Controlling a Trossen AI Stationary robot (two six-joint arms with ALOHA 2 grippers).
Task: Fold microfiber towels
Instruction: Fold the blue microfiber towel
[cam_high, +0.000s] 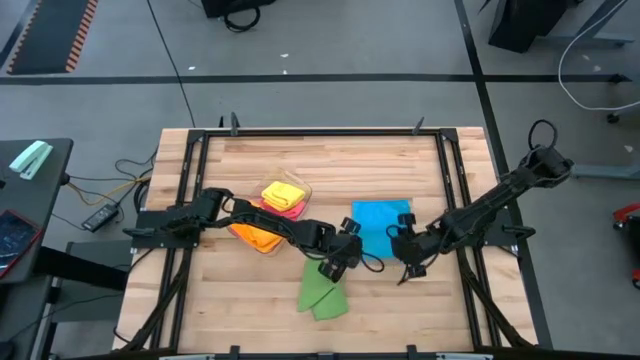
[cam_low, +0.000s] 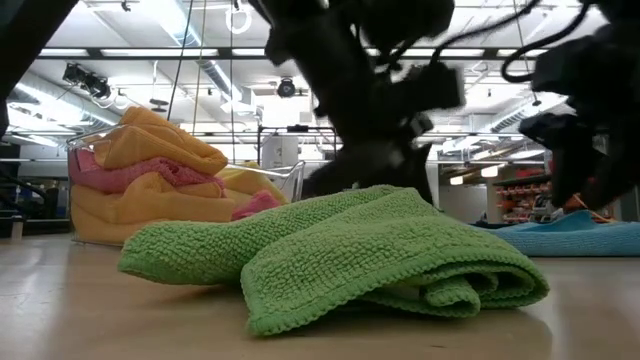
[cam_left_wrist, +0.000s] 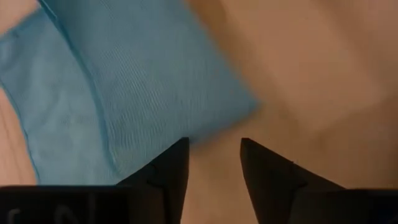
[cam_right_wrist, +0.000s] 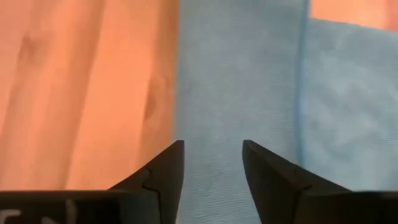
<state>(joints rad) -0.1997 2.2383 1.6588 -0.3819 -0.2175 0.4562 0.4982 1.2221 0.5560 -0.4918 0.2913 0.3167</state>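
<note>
1. Now my left fingers (cam_left_wrist: 213, 171) stand parted with a clear gap between them, holding nothing; they hang over bare wood just beside a corner of the blue towel (cam_left_wrist: 124, 81).
2. My right fingers (cam_right_wrist: 211, 171) are likewise spread and empty, poised over the blue towel's (cam_right_wrist: 249, 93) edge, with the worktop (cam_right_wrist: 81, 93) showing alongside.
3. From above, the blue towel (cam_high: 381, 227) lies flat on the worktop (cam_high: 330, 160) between my two sets of fingers: the left ones (cam_high: 338, 268) near its left lower corner, the right ones (cam_high: 408, 268) near its right lower corner.
4. A green towel (cam_high: 322, 295), loosely doubled over, lies on the wood near my left fingers, closer to the worktop's front edge. In the low view the green towel (cam_low: 340, 255) fills the foreground, and both arms hang dark behind it.
5. A clear plastic tub (cam_high: 300, 190) sits under my left arm, well left of the blue towel. It holds a yellow towel (cam_high: 281, 193), a pink towel (cam_high: 292, 209) and an orange towel (cam_high: 255, 236) heaped together.
</note>
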